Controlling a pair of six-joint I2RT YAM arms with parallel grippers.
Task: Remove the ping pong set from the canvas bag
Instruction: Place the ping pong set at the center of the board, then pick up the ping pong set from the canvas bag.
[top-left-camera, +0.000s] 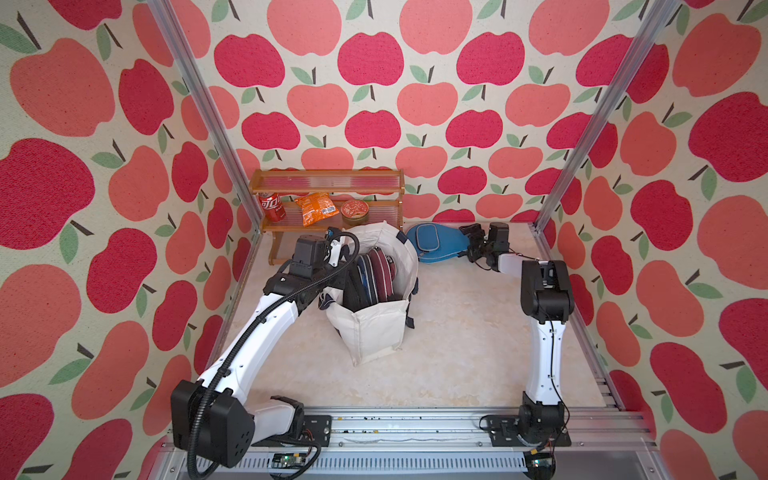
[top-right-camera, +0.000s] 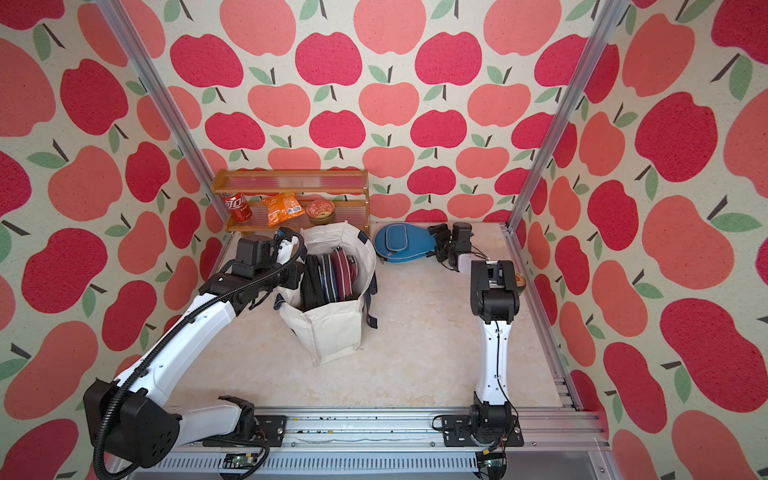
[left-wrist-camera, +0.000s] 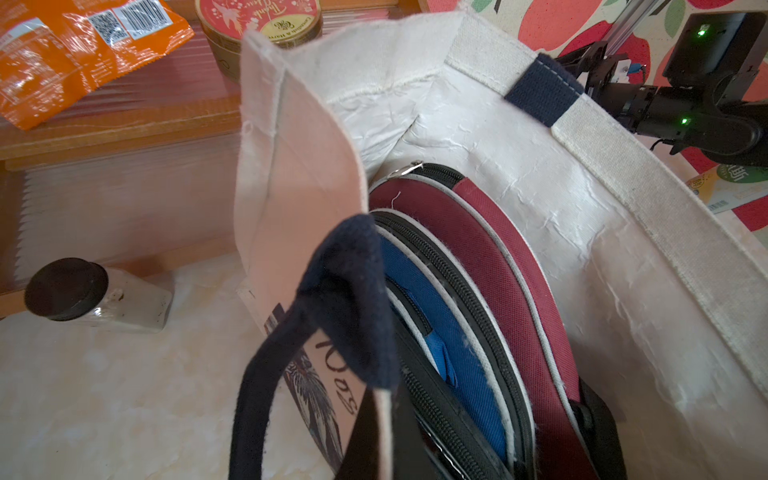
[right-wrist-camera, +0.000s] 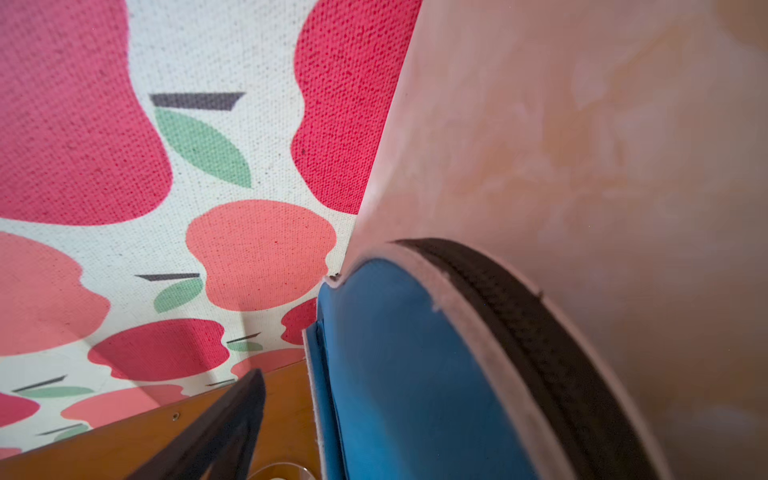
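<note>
The white canvas bag stands open in the middle of the table. Several zipped paddle cases stand inside it: maroon, blue and black. My left gripper is shut on the bag's rim beside a navy handle. One blue ping pong case lies flat on the table to the right of the bag, outside it. At that case's narrow end my right gripper is open, its fingers spread on either side. The right wrist view shows this case close up and one dark finger.
A wooden shelf stands behind the bag, holding a red can, an orange snack bag and a round tin. A black-capped glass bottle lies in front of the shelf. A yellow-green packet sits by the right arm.
</note>
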